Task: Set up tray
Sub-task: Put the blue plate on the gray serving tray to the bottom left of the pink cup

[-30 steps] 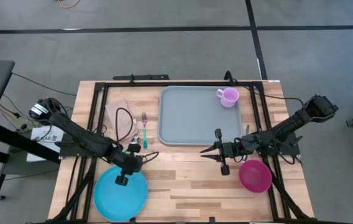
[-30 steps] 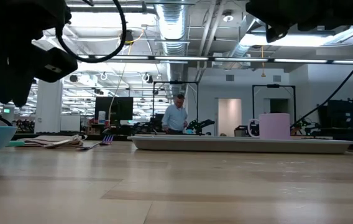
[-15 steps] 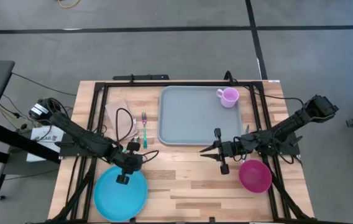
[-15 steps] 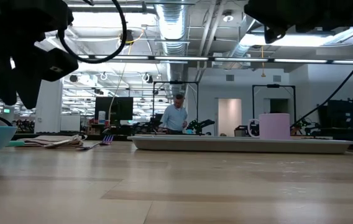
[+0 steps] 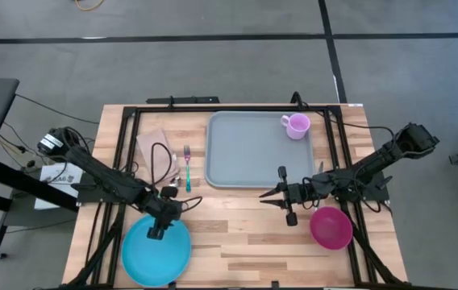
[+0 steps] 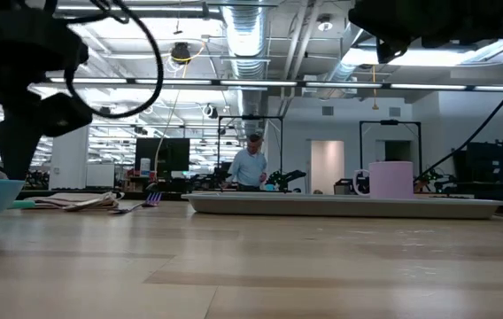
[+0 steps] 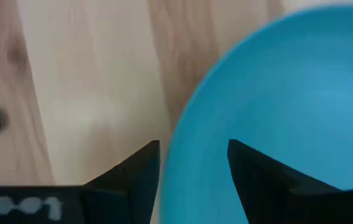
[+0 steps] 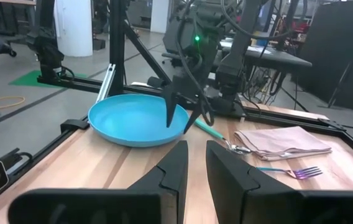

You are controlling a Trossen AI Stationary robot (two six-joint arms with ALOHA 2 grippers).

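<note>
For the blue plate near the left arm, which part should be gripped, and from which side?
Grip the blue plate by its raised rim at the edge nearest the tray. It lies flat, so only the lip gives purchase. The left tool hangs open right over that edge; coming straight down, one finger inside and one outside, looks best.

I see left gripper [image 5: 157, 232] over blue plate [image 5: 156, 251] rim; tray [image 5: 253, 153] holds pink cup [image 5: 297, 126]; right gripper [image 5: 287, 196] beside pink bowl [image 5: 331, 227].
</note>
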